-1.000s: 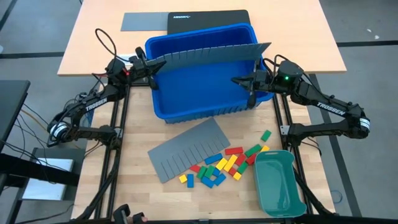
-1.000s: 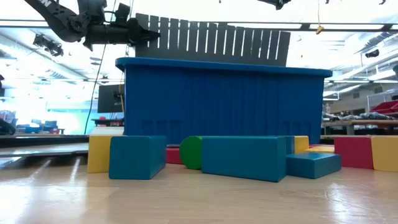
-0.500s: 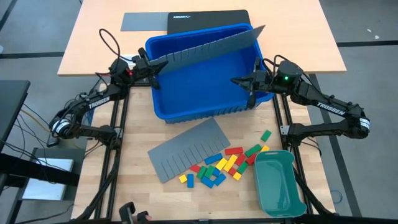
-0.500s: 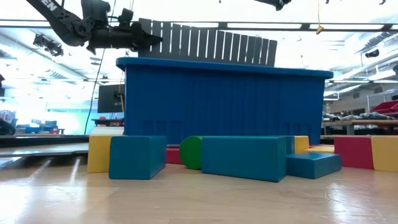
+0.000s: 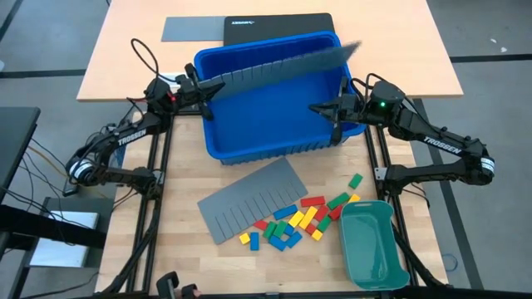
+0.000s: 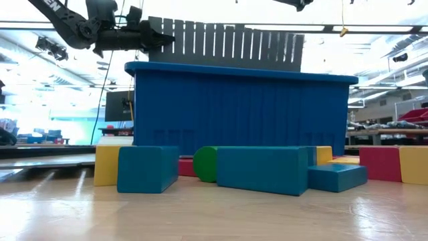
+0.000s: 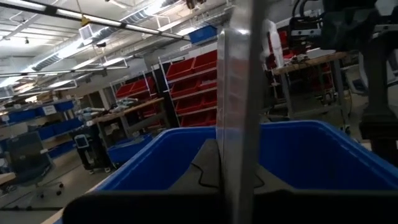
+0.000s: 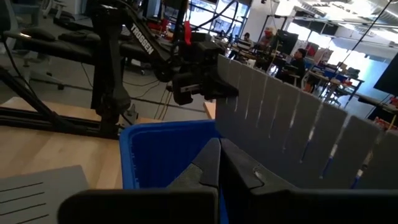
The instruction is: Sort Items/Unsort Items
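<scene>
The items, small red, yellow, green and blue blocks, lie heaped on the table's near half; in the low view they are close up. A blue bin stands beyond them. My left gripper is at the bin's left rim, shut on a grey slotted divider sheet that spans the bin on edge. My right gripper hovers shut over the bin's right side, holding nothing. A second divider sheet lies flat on the table. My left gripper pinches the divider sheet's left end between its two fingers, which come about level from the table's left. The sheet stands on edge, slots upward, and reaches across over the bin toward its far right corner. The bin wall hides its lower edge.
A teal-green tray sits at the near right, beside the blocks. On the far table lie a dark laptop and a grey sheet. The arms' frames run along both sides of the work board.
The divider's free right end has swung toward the table's far edge and then a little way back, while its held left end and my left gripper stayed in place.
</scene>
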Controlling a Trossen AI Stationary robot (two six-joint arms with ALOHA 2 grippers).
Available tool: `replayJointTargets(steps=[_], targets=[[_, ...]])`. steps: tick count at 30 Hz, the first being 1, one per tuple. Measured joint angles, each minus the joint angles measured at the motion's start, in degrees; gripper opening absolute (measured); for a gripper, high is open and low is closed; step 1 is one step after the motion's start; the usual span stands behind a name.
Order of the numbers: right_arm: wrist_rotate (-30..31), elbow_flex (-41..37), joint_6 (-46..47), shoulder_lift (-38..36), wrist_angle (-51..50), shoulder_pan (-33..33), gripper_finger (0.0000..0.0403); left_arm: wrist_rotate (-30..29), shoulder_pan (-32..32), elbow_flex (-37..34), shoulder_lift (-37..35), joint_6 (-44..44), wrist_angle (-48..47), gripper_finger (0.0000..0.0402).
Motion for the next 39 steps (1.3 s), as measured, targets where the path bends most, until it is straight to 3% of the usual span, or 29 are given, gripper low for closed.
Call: replayJointTargets(steps=[39], targets=[[0.04,0.02,-0.02,0.00,0.01,-0.01,0.0001,-0.93,0.17,0.00,-1.34,2.13,-4.54,0.0002]])
